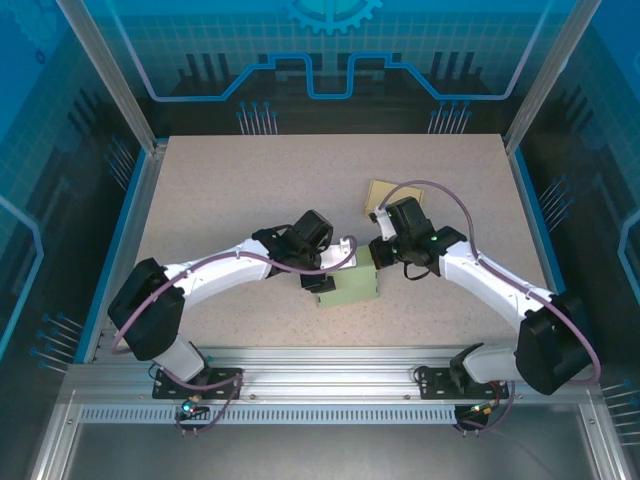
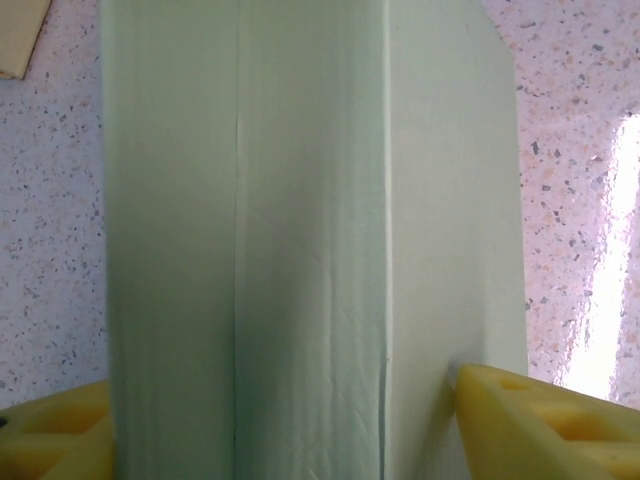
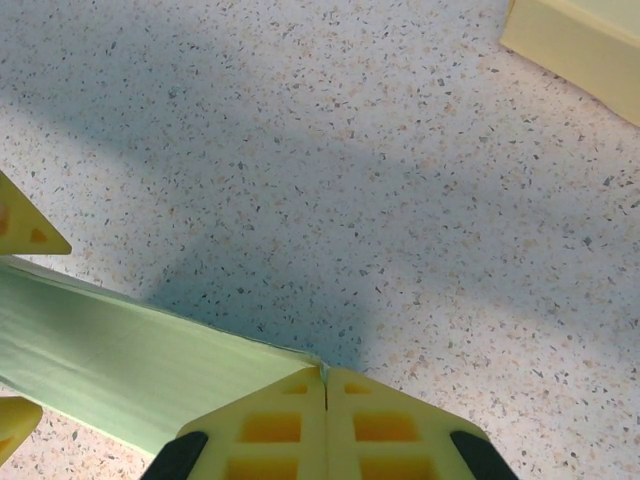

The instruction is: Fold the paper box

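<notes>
**Both pincers at the green paper box, mid-bench**

The left arm reached in from 7 o'clock over the speckled bench (image 1: 220, 190). In its wrist view, the left pincer (image 2: 282, 377) straddled the pale green paper box (image 1: 350, 285) with its jaws set wide. One yellow finger (image 2: 55, 435) lay against the box's left edge and the other against its right panel, so the box was held between them. Creases ran lengthwise down the panel facing that camera.

From overhead, the box sat a little toward 5 o'clock from the bench's centre, with the left pincer on its 9 o'clock side.

The right pincer (image 3: 326, 375) was at the box's 1 o'clock corner, closed tight with its fingertips pressed together. A green flap of the box ended right at that seam; whether any paper was nipped between the tips could not be told.

A small tan card piece (image 1: 385, 193) lay flat at 1 o'clock from the box, apart from it.
</notes>
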Robot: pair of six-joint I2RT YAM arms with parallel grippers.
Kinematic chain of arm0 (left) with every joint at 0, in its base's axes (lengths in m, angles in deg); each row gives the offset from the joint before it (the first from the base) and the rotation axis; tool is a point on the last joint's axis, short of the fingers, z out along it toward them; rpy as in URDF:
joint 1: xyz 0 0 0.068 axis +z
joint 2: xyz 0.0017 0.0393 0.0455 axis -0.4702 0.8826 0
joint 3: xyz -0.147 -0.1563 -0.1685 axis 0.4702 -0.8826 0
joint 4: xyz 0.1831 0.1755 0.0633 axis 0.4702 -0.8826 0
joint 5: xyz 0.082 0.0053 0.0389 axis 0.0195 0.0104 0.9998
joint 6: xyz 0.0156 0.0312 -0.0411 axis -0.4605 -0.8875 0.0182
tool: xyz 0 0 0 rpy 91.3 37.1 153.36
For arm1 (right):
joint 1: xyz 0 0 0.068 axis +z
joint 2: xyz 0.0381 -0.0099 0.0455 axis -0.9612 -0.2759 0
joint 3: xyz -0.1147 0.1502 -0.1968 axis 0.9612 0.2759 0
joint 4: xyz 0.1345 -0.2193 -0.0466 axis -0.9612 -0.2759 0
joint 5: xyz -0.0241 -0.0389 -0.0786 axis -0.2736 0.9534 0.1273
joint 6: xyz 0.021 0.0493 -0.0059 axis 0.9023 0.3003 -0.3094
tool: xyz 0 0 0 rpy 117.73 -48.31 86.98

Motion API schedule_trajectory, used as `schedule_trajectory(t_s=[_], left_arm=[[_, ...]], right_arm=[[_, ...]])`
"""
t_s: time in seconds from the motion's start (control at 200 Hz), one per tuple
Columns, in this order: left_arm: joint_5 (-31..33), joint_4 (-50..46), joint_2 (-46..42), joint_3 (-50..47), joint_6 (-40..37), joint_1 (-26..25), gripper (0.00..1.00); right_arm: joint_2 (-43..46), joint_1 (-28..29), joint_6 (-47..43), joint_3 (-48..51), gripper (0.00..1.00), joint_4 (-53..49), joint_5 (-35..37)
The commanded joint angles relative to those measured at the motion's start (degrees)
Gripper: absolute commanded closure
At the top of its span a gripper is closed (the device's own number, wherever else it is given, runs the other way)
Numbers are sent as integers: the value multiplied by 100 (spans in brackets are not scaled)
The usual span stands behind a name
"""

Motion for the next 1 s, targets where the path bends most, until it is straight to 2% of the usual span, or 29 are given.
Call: schedule_trajectory(t_s=[0.0, 0.25, 0.47, 0.685, 0.991], left_arm=[[360, 116, 93, 41, 68, -64, 32], [1383, 931, 38, -176, 283, -296, 32], [2083, 1494, 133, -260, 478, -500, 31], [2209, 1596, 262, -260, 544, -578, 31], [2230, 1726, 310, -304, 704, -604, 31]], right_arm=[[194, 138, 263, 56, 98, -4, 84], [433, 406, 1145, 199, 100, 190, 610], [648, 748, 1471, 611, 100, 729, 1220], [699, 850, 1593, 1014, 100, 1142, 1527], [685, 987, 2101, 1161, 100, 1370, 1534]])
